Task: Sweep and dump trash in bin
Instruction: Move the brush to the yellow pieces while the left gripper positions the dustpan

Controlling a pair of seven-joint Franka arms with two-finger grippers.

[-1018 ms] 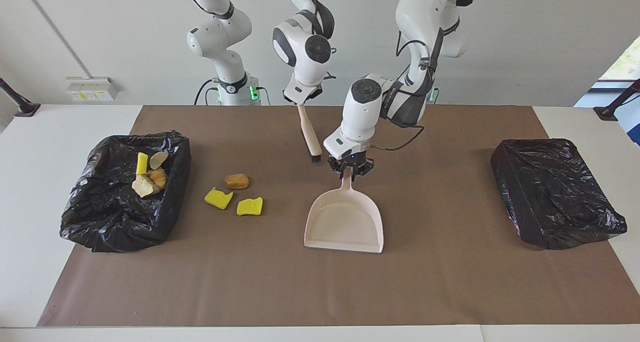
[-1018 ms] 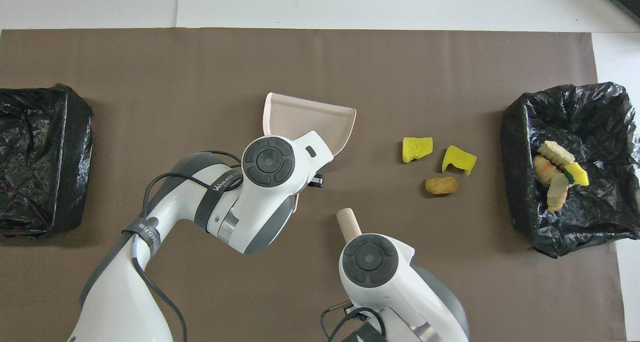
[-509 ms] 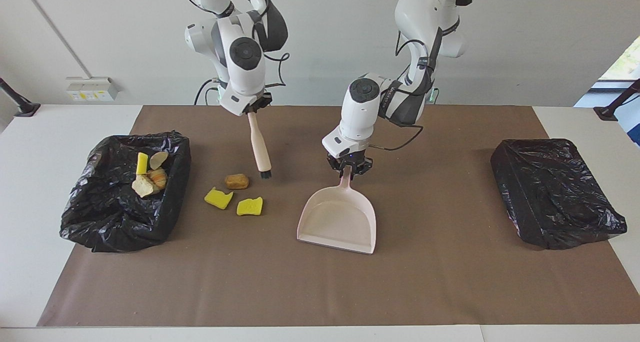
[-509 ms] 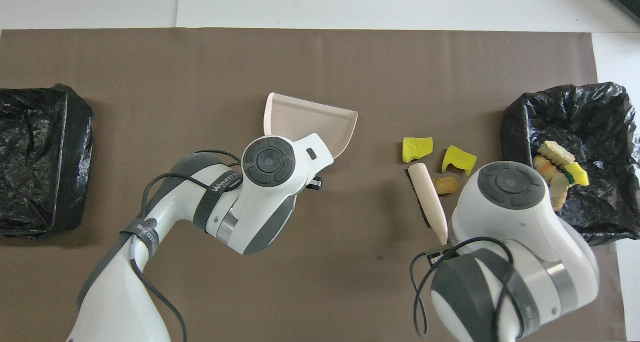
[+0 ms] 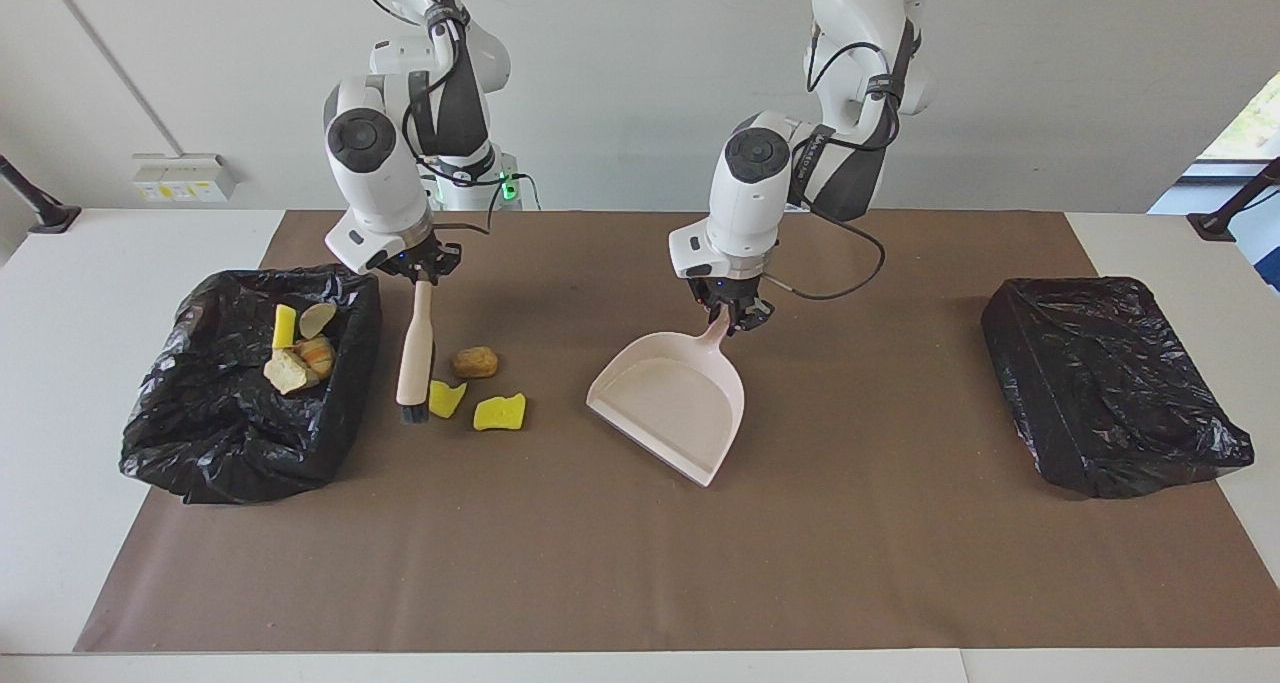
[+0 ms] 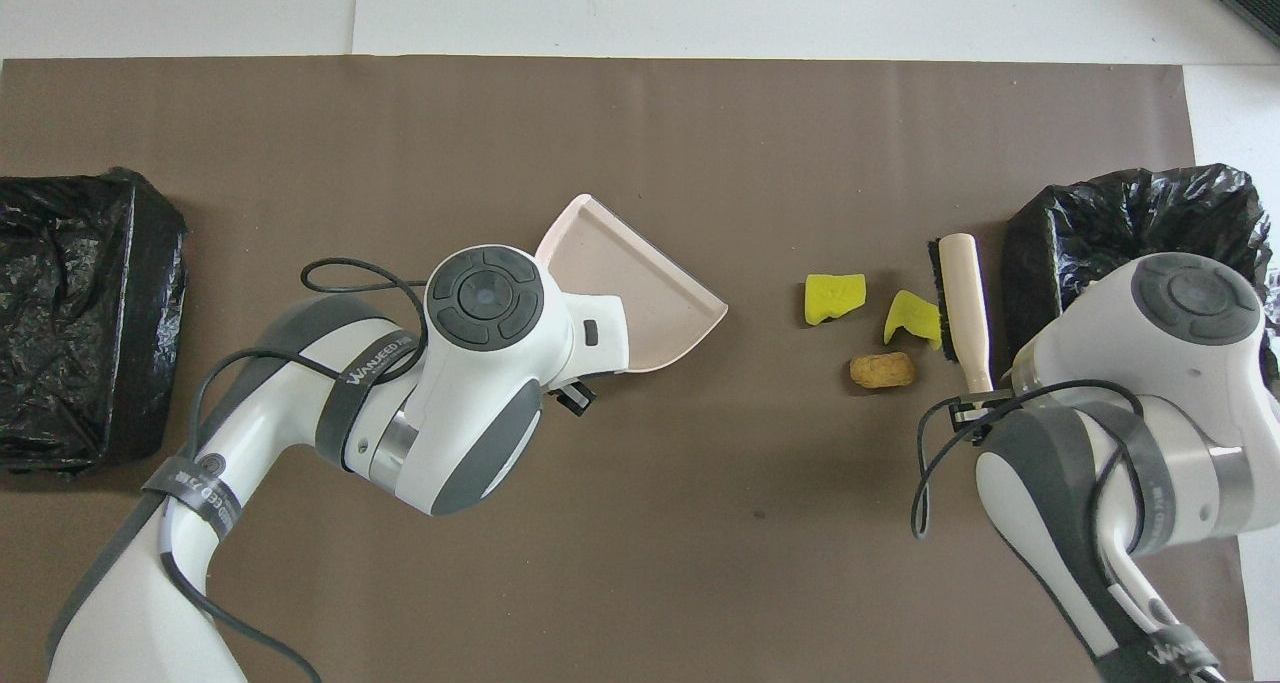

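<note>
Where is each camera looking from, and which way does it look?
Facing view: high across the table, looking at the robots; both arms are cut off by the top edge, the right hand holding the brush, the left hand the dustpan.
Overhead view: high above the robots' end, looking steeply down; arms enter from the bottom.
Both show the dustpan, brush, loose trash and both black-bagged bins.

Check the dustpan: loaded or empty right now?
Empty. The dustpan, held by the left gripper, shows a bare pink tray; three scraps lie on the mat beside the brush.
</note>
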